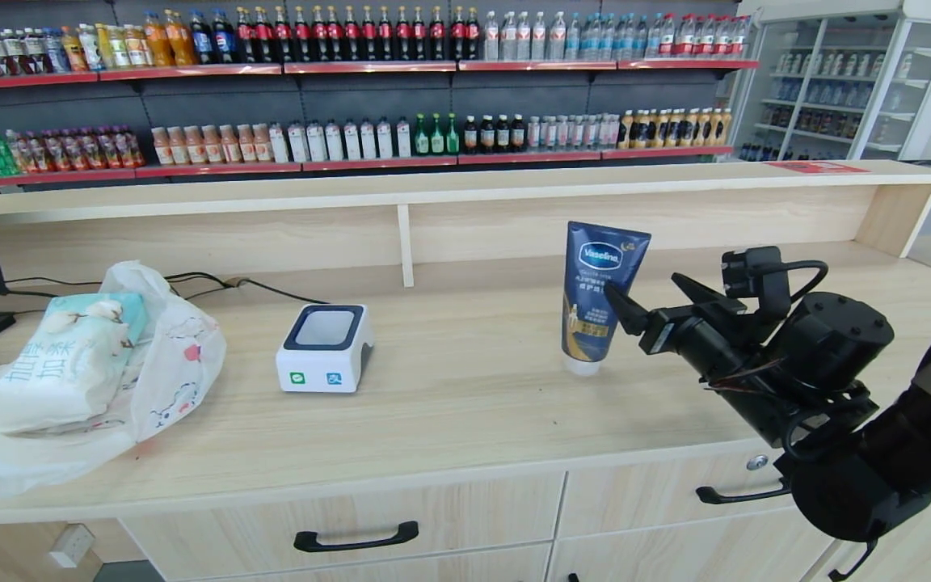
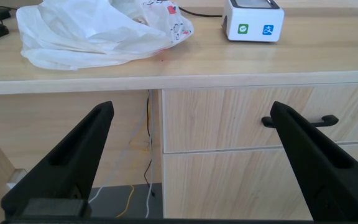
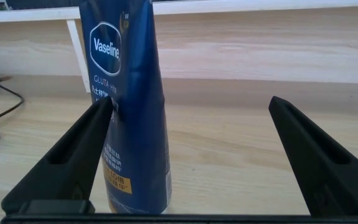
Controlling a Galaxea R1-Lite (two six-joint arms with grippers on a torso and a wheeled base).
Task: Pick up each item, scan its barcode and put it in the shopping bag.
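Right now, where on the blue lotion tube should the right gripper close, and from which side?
Take the blue lotion tube at mid-body, above its white cap, coming in level from the robot's right, where the open right gripper faces it. It stands upright on the cap, so a side grasp probably suits; it sits near one finger, so centre first.

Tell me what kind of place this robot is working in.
Most likely the checkout of a small convenience store. Long shelves of bottled drinks run behind a wooden counter, a glass-door fridge stands at the far right, and a scanner sits beside a shopping bag.
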